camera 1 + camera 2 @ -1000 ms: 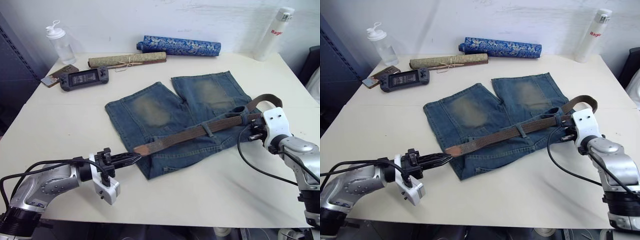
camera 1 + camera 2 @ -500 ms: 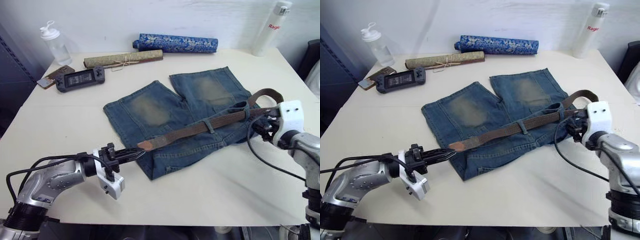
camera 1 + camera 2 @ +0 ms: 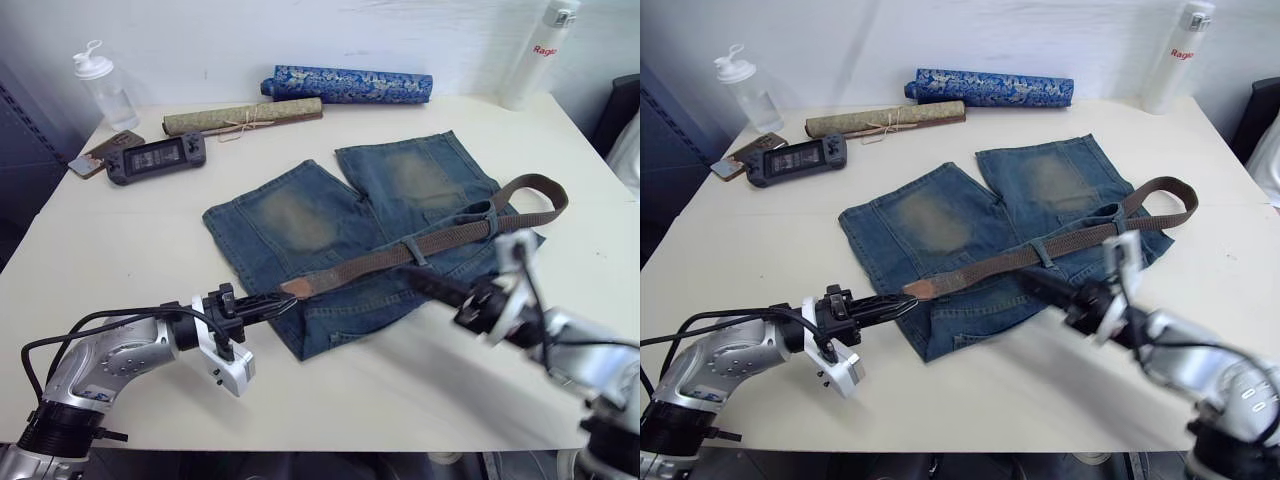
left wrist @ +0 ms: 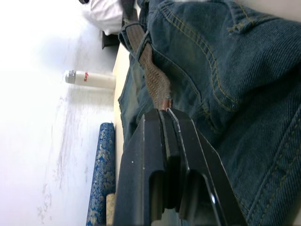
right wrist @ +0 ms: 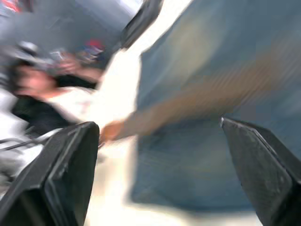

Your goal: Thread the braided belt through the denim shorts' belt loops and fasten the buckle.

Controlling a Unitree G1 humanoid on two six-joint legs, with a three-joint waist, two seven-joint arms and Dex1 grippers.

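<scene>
The denim shorts (image 3: 330, 215) lie flat in the middle of the table, waistband toward me. The braided belt (image 3: 365, 264) runs along the waistband under one belt loop (image 3: 414, 251) and a second belt loop (image 3: 490, 222), then curls back at the right (image 3: 545, 195). I cannot make out the buckle. My left gripper (image 3: 277, 302) is shut on the belt's reddish tip (image 4: 165, 101) at the shorts' left corner. My right gripper (image 3: 415, 281) is blurred in motion, low over the waistband just in front of the belt's middle. Its fingers (image 5: 56, 183) stand wide apart with nothing between them.
Along the back of the table lie a blue patterned roll (image 3: 350, 85), a tan rolled mat (image 3: 243, 116), a handheld game console (image 3: 155, 158) and a clear bottle (image 3: 98, 85). A white bottle (image 3: 538, 48) stands at the back right. The table's front edge is close below both arms.
My right gripper has let go of the belt at the right end, opened wide and swung left to the middle of the waistband. The left gripper keeps its grip on the tip.
</scene>
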